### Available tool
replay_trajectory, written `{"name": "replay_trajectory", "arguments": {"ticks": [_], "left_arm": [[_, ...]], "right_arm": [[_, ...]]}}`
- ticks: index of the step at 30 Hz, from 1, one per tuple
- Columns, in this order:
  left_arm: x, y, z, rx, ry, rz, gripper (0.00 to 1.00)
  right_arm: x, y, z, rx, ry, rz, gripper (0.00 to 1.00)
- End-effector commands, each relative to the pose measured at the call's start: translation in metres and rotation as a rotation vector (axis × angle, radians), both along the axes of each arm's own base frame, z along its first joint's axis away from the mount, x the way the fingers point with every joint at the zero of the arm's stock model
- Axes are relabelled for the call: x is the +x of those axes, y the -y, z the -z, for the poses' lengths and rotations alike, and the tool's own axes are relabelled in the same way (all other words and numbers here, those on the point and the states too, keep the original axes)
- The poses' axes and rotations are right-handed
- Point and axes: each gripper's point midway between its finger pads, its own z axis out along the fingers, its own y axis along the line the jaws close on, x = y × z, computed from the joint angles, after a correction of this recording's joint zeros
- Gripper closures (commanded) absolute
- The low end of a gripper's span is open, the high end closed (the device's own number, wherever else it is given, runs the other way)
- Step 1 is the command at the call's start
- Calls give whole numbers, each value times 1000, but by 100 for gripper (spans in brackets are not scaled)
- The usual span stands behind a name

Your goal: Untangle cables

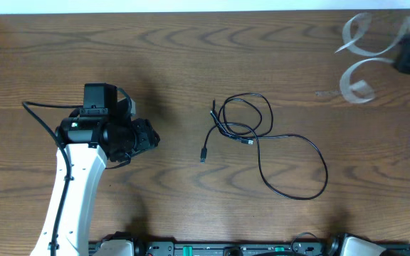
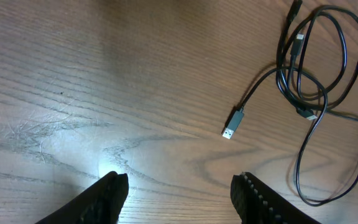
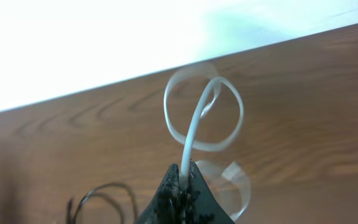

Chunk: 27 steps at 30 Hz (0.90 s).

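Right gripper (image 3: 184, 172) clenches the white cable (image 3: 193, 130), held well apart from the black cable (image 1: 226, 128) to separate them; left gripper (image 2: 180, 184) hovers beside the black cable, fingers released

The gripper (image 2: 179, 190) hangs over the wooden desk (image 2: 73, 74) with its two dark fingers (image 2: 107, 196) spread apart at the bottom edge and nothing between them. A bright patch of glare (image 2: 104, 165) lies on the wood just above the left finger. Up and to the right, well clear of the fingers, a thin black cable (image 2: 307, 113) lies in loose overlapping loops. One end runs out to the left and ends in a silver-tipped USB plug (image 2: 232, 124) flat on the desk. Another dark plug end (image 2: 296, 7) sits at the top edge.
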Motion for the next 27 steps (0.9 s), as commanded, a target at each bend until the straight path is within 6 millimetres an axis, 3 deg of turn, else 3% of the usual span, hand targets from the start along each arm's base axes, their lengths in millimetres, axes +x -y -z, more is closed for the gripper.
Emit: {"name": "replay_trajectory", "arguments": {"ticks": [1, 7, 15, 19, 27], "left_arm": [[4, -1, -5, 14, 19, 14, 41], [4, -1, -5, 14, 19, 14, 41], [4, -1, -5, 14, 18, 14, 41], [3, -1, -5, 14, 14, 14, 41], [3, -1, -5, 14, 14, 14, 41]], "right_arm": [[-10, 40, 12, -31, -53, 137, 99], [-23, 86, 47, -118, -213, 326, 99], [-26, 107, 96, -134, -398, 388, 99], [-26, 125, 103, -125, -405, 429, 99], [-46, 160, 107, -49, -406, 566, 99]]}}
